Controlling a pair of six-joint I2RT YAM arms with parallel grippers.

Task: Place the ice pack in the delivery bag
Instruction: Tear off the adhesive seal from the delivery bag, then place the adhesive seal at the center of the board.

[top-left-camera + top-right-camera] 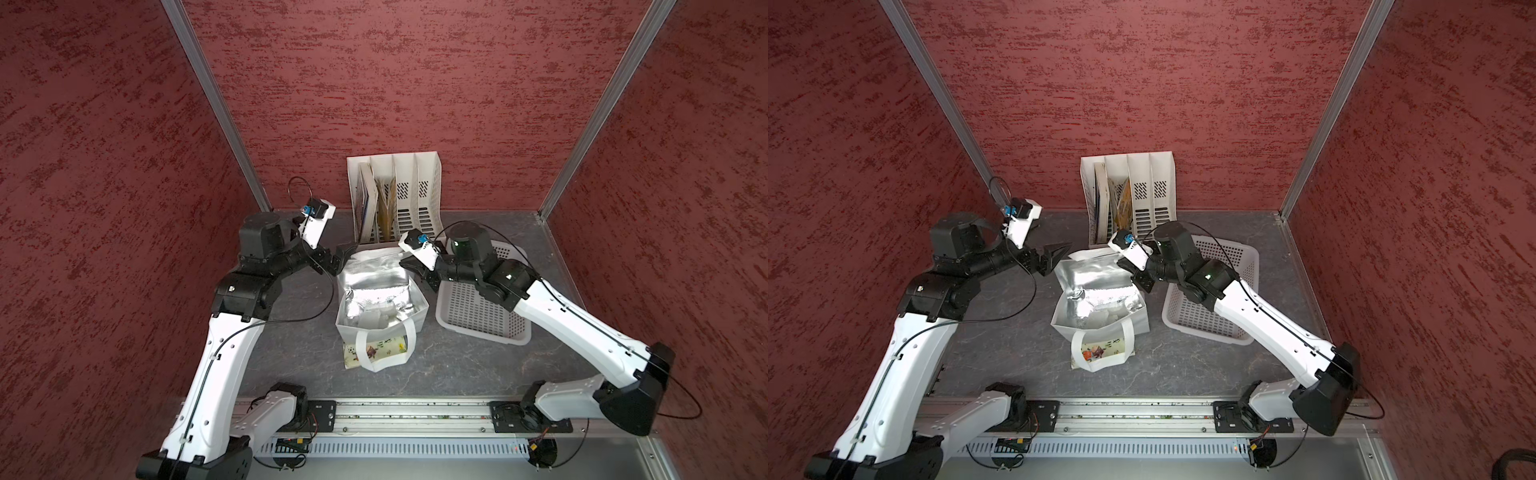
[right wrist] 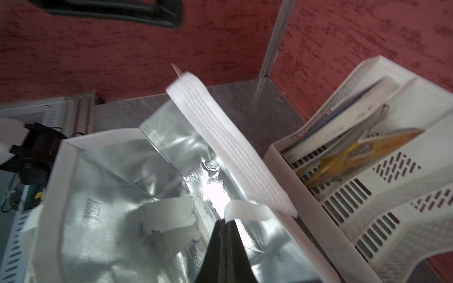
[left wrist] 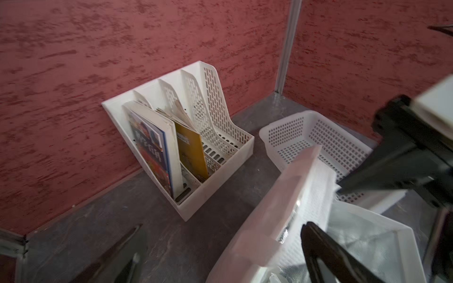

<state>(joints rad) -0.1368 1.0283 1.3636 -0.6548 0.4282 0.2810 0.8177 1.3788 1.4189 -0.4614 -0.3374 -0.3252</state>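
Observation:
The delivery bag (image 1: pixel 344 332) (image 1: pixel 1062 328) stands open in the middle of the table, its silver lining showing. The ice pack (image 1: pixel 376 320) (image 1: pixel 1105 318) (image 2: pixel 169 215) lies white and crumpled on the bag's bottom. My left gripper (image 1: pixel 347 253) (image 1: pixel 1059 253) (image 3: pixel 220 254) is open at the bag's far left corner, and the white rim strap (image 3: pixel 282 196) runs between its fingers untouched. My right gripper (image 1: pixel 409 264) (image 1: pixel 1129 266) (image 2: pixel 224 221) is shut above the far right side of the bag's mouth. A curl of white strap (image 2: pixel 247 209) lies just past its tips.
A white perforated basket (image 1: pixel 469 316) (image 1: pixel 1192 320) (image 3: pixel 306 127) sits right of the bag, under my right arm. A white slotted file rack (image 1: pixel 415 187) (image 1: pixel 1150 178) (image 3: pixel 220 110) (image 2: pixel 392 183) with booklets leans on the back wall, close behind the bag. Red walls enclose three sides.

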